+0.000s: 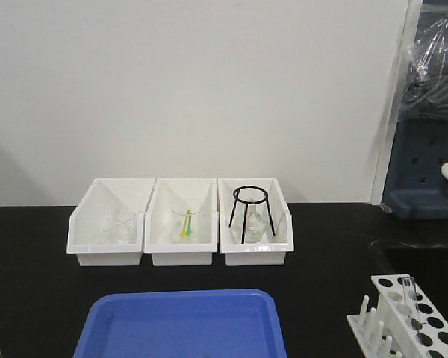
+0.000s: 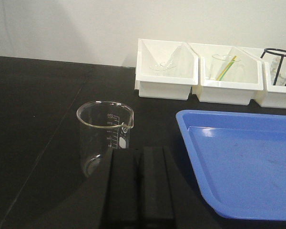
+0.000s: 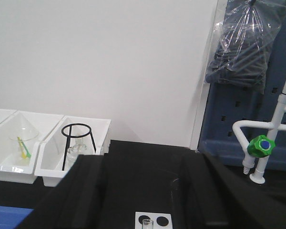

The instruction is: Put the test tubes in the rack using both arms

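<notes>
Glass test tube (image 1: 411,292) stands in the white rack (image 1: 425,322) at the desk's (image 1: 30,246) right edge. Left gripper (image 2: 139,164) looks closed and empty beside a beaker (image 2: 105,136), which it could topple; right gripper is about half open.

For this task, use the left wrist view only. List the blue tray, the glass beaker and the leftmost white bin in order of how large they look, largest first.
1. blue tray, cut off by the frame
2. glass beaker and leftmost white bin: look alike in size; the beaker sits nearer the camera, so no ranking.
</notes>
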